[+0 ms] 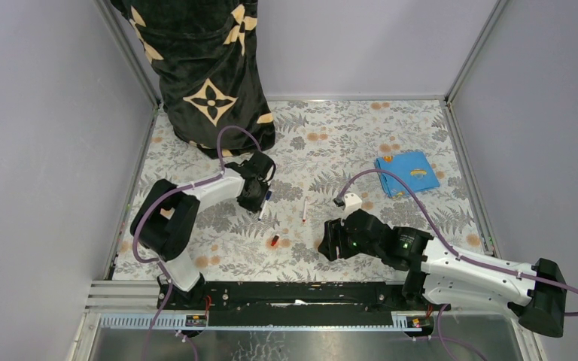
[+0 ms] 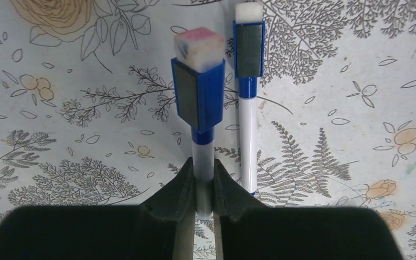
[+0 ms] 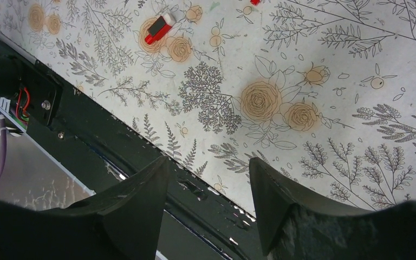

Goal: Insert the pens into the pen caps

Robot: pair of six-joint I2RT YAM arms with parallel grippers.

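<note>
My left gripper point(image 2: 204, 181) is shut on the white barrel of a pen point(image 2: 202, 157) that wears a blue cap point(image 2: 197, 95) with a white end. A second pen point(image 2: 247, 146) with a blue cap point(image 2: 248, 49) lies on the table just to its right. In the top view the left gripper point(image 1: 258, 195) is left of centre. A third pen point(image 1: 304, 209), with a red tip, lies bare to its right. The red cap point(image 1: 275, 241) point(image 3: 158, 28) lies alone nearer the front. My right gripper point(image 1: 325, 244) point(image 3: 208, 168) hangs open and empty near the table's front edge, right of the red cap.
A blue folded cloth point(image 1: 406, 171) lies at the back right. A black-and-gold patterned fabric point(image 1: 203, 68) hangs over the back left corner. The black mounting rail point(image 3: 141, 157) runs along the table's front edge, under the right fingers.
</note>
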